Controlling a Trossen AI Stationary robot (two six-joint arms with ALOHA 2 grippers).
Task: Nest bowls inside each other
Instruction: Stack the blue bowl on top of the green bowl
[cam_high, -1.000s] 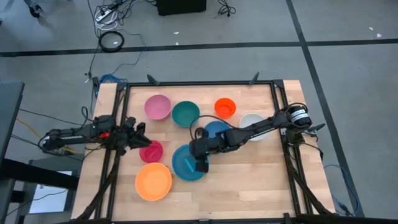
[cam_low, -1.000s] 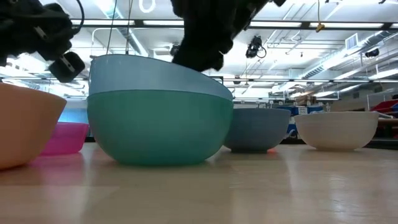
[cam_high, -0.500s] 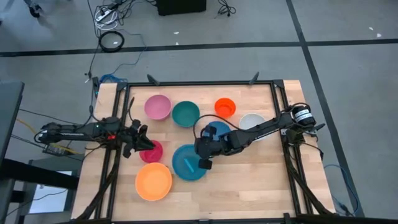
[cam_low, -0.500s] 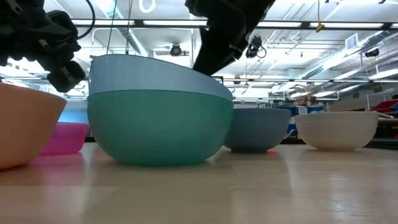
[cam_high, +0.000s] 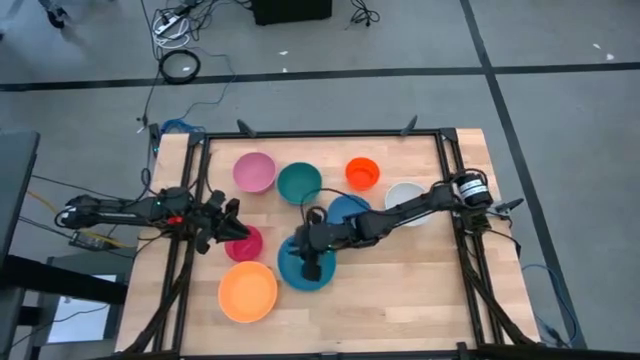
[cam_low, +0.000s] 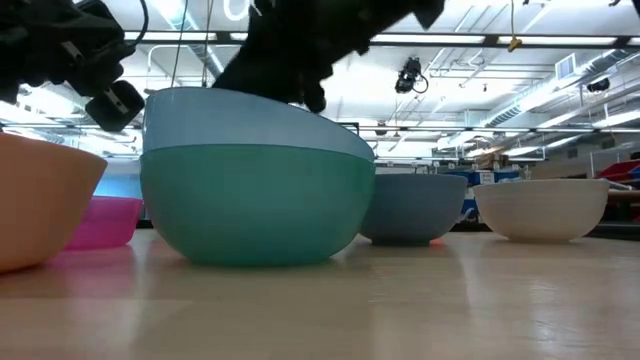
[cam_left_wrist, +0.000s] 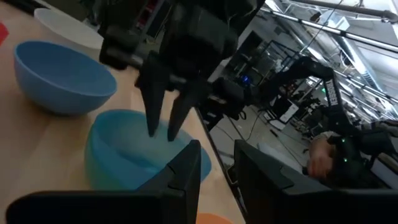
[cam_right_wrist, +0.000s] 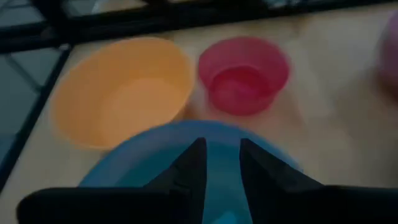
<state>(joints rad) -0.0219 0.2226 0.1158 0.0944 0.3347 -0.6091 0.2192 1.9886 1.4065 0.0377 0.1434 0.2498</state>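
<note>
Wooden desk (cam_high: 400, 270) before us: our right gripper (cam_high: 311, 268) hangs fingers apart over the light blue bowl (cam_high: 300, 262) nested in teal; our left gripper (cam_high: 226, 222), fingers apart, hovers beside the red bowl (cam_high: 243, 245).

One bowl (cam_high: 292, 262) is sitting nested inside another; seven more bowls (cam_high: 254, 171) are lying around it on the table (cam_high: 400, 290).

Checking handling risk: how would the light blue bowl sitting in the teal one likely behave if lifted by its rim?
The light blue bowl looks thin and plastic, so probably light and stiff. It sits tilted in the teal bowl, so likely loose. Its smooth wall may slip.
</note>
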